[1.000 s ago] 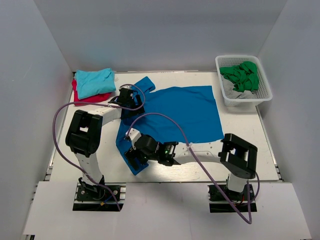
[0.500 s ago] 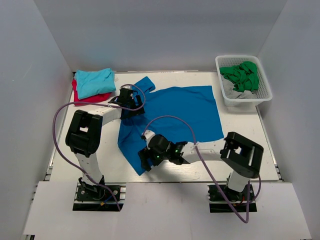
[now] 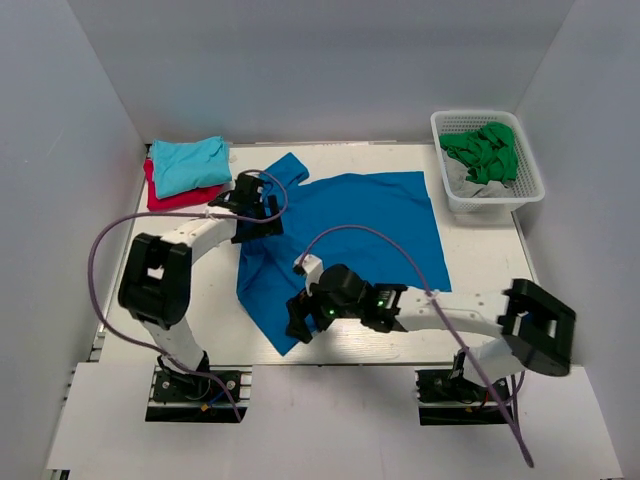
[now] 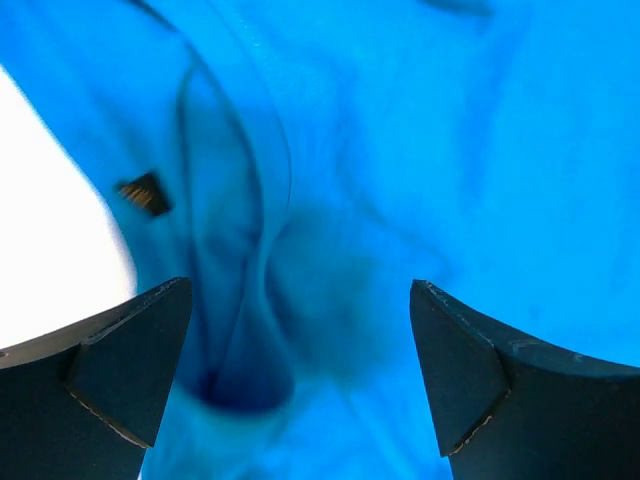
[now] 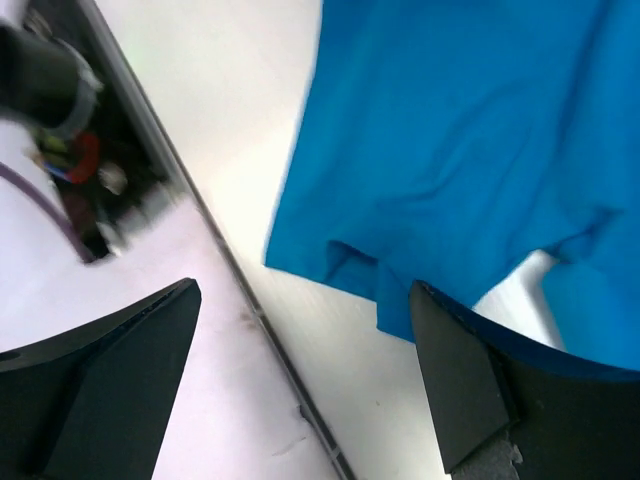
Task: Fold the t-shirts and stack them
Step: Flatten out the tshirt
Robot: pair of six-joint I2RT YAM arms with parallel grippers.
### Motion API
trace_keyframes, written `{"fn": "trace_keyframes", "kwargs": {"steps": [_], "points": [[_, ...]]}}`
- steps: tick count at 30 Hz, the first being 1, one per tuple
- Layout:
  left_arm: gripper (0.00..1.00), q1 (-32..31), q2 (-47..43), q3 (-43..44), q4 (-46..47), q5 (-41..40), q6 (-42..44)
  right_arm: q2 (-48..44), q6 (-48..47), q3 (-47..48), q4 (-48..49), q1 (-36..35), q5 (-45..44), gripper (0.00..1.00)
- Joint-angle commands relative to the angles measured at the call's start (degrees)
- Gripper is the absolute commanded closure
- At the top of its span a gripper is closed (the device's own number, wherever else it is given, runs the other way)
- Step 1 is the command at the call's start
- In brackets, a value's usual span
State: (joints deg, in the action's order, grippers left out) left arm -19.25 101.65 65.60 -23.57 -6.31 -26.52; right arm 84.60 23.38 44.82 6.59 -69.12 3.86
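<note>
A royal-blue t-shirt (image 3: 360, 225) lies spread flat on the white table (image 3: 480, 265), collar to the left. My left gripper (image 3: 256, 206) hovers open over its collar area. In the left wrist view the blue t-shirt (image 4: 420, 170) fills the frame, with the collar seam and a small tag (image 4: 143, 192) showing, and nothing sits between the fingers (image 4: 110, 385). My right gripper (image 3: 300, 322) is open at the shirt's near left sleeve. The right wrist view shows that sleeve's hem (image 5: 440, 180) just beyond the empty jaws. A folded turquoise t-shirt (image 3: 188, 162) rests on a red one (image 3: 185, 196) at the back left.
A white basket (image 3: 470, 203) with green clothes (image 3: 485, 150) stands at the back right. The table's near edge (image 5: 250, 300) and the left arm's base (image 5: 70, 170) appear in the right wrist view. Grey walls enclose three sides.
My right arm has swung right and toward the near edge, its gripper sliding off the sleeve to the sleeve's hem. The sleeve now lies flatter. The left gripper has shifted slightly left and toward the near edge.
</note>
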Motion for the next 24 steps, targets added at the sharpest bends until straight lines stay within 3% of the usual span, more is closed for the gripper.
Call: {"fn": "trace_keyframes", "kwargs": {"steps": [1,5,6,9,13,20,24], "points": [[0.00,-0.18,-9.88,1.90,-4.73,-1.17,0.77,-6.36,-0.44,0.80,-3.41,0.48,-5.85,0.10],[0.00,-0.79,-15.07,-0.82,-1.23,7.25,0.07,-12.52,6.58,-0.34,-11.23,3.54,-24.27,0.10],[0.00,-0.79,-15.07,-1.44,-1.21,9.53,0.07,-12.87,9.38,-0.61,-16.64,5.04,-26.08,0.10],[0.00,-2.11,-15.60,-4.33,0.27,13.85,-1.43,-16.82,14.85,-2.97,-20.64,8.21,-32.23,0.10],[0.00,-4.83,-15.52,-10.66,7.83,25.44,-3.53,-19.99,16.35,-7.02,-21.00,16.79,-32.95,0.10],[0.00,-7.30,-11.82,-13.66,7.23,16.86,-6.78,-16.40,13.63,-6.94,-19.87,27.71,-28.31,0.10],[0.00,-6.69,-11.82,-13.66,3.10,6.96,-8.01,-12.62,12.92,-8.43,-16.71,31.06,-23.55,0.10]]}}
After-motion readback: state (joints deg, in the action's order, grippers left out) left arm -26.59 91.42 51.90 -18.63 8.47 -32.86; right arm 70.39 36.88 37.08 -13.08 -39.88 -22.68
